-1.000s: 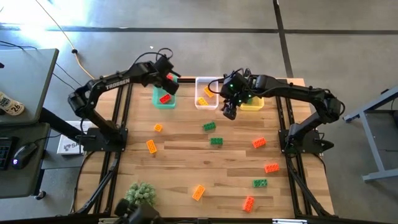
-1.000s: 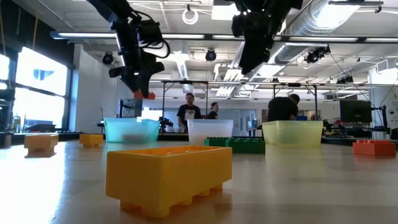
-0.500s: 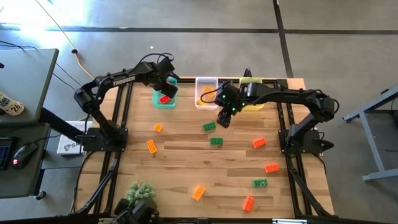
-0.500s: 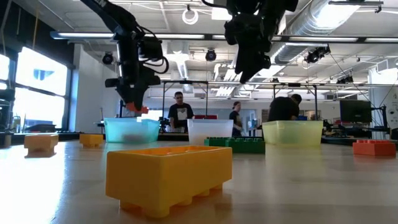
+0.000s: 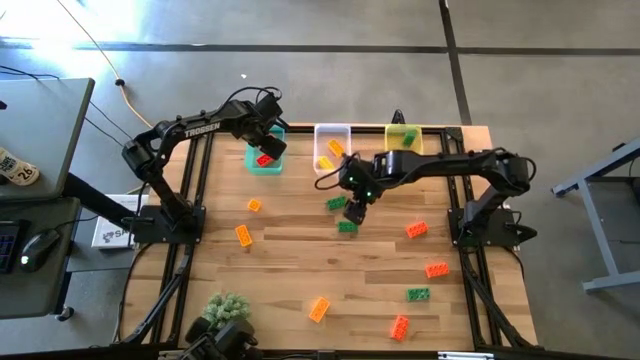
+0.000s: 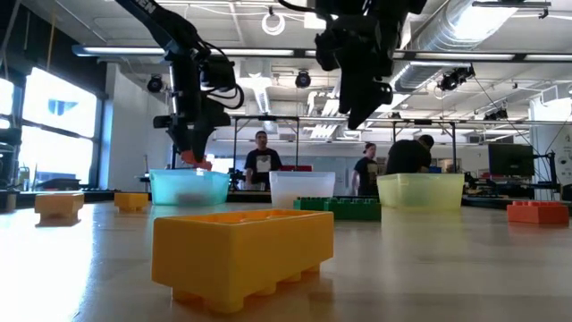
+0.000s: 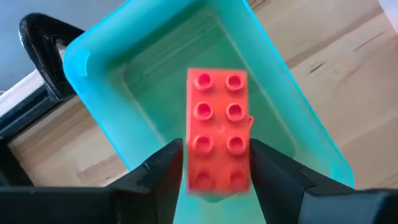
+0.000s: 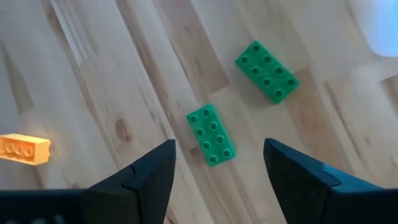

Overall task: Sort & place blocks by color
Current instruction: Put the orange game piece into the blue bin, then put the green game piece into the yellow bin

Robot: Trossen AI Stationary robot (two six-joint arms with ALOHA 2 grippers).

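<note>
Red block [image 7: 217, 127] — pinched between the left gripper's [image 7: 214, 163] fingers, studs toward the wrist cam, held over the teal bin [image 7: 93, 50]; low view shows it just above the bin's rim, not touching. Bin sits at table's far edge, left of the white bin [image 5: 333, 131] and yellow bin [image 5: 404, 135]; a second red block [image 5: 264, 159] lies inside it.

Right gripper [image 8: 217, 168] — fingers spread, nothing between them, hanging over mid-table above two green blocks. Nearer green block [image 8: 211, 134] lies flat, in line w/ the gap between the fingers; other green block [image 8: 267, 71] a bit farther, apart from it. Orange block [image 8: 23, 149] off to one side in the same view.

White bin holds yellow blocks [image 5: 330, 155]; yellow bin holds a green one [image 5: 408, 136].

Loose on table [image 5: 290, 250], high view: orange/yellow blocks at left and near front, red-orange ones at right [image 5: 417, 229], one green near front right [image 5: 418, 294]. Small plant [image 5: 227, 309] at front-left corner.

Low view: big yellow block [image 6: 239, 255] close to cam; people in room behind.
</note>
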